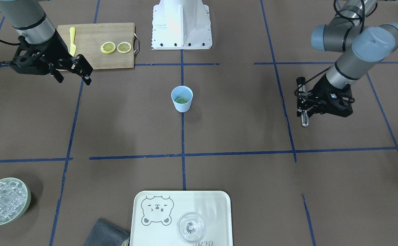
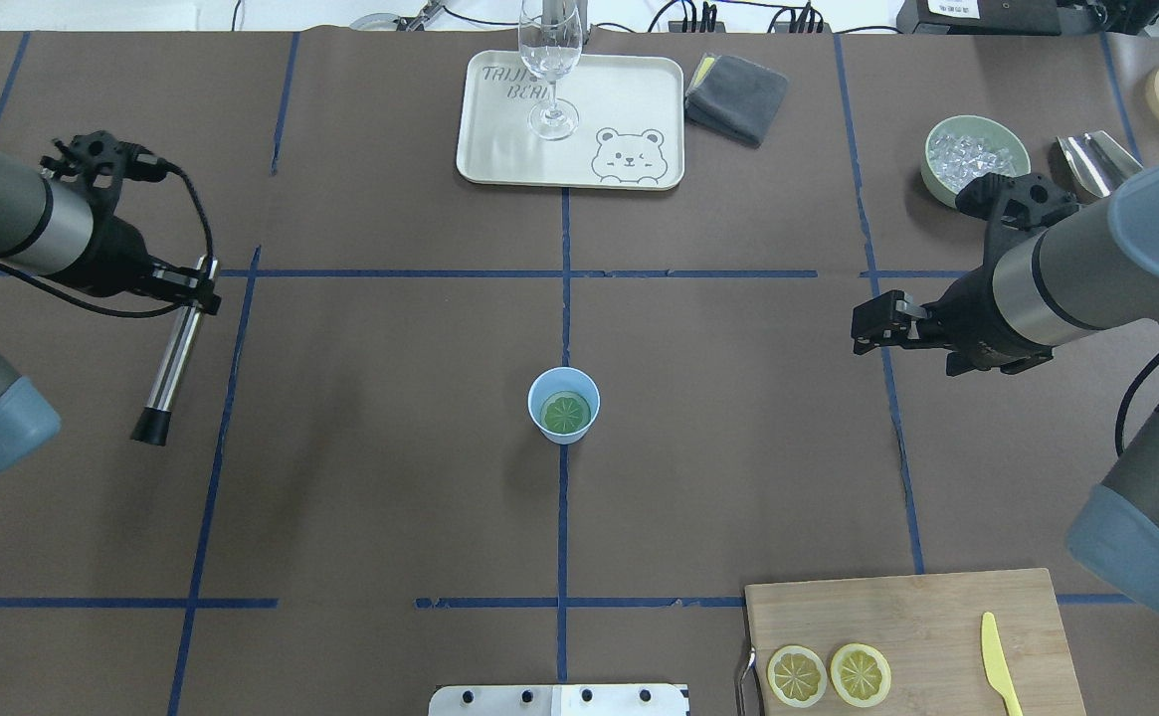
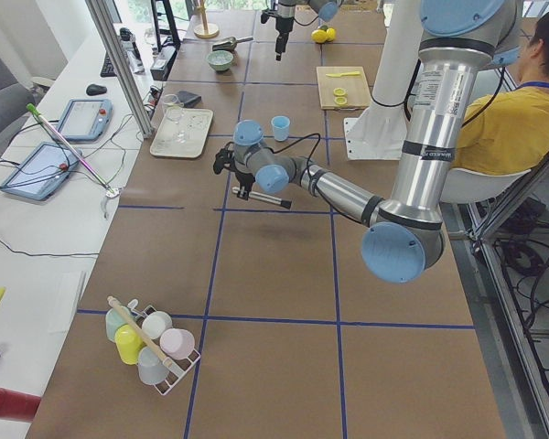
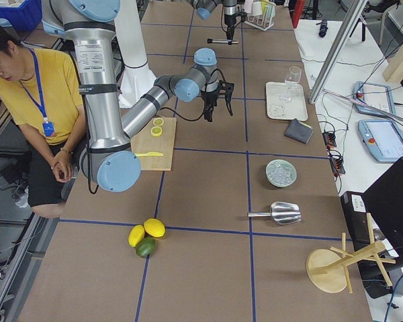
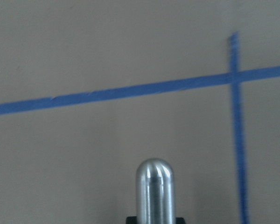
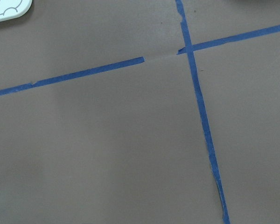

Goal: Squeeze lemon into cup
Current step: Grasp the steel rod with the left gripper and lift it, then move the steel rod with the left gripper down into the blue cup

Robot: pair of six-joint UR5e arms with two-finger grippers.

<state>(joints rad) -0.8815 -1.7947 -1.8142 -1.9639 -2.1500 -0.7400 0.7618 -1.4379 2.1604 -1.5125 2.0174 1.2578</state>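
Note:
The light-blue cup (image 2: 564,390) (image 1: 182,106) stands at the table's middle. One lemon slice (image 2: 566,413) (image 1: 181,100) lies flat inside it. Two more slices (image 2: 797,675) (image 2: 860,674) lie on the wooden cutting board (image 2: 937,612). My left gripper (image 2: 196,291) (image 1: 303,102) is far to the cup's left, shut on a metal rod with a black tip (image 2: 171,363). The rod's rounded end shows in the left wrist view (image 5: 154,191). My right gripper (image 2: 860,331) (image 1: 74,80) is open and empty, well to the cup's right, above the table.
A cream tray (image 2: 499,159) with a clear stemmed glass (image 2: 549,70) sits at the far middle, a grey cloth (image 2: 736,94) beside it. A pale-green bowl of ice (image 2: 972,157) and a metal scoop (image 2: 1091,159) are far right. A yellow knife (image 2: 999,676) lies on the board.

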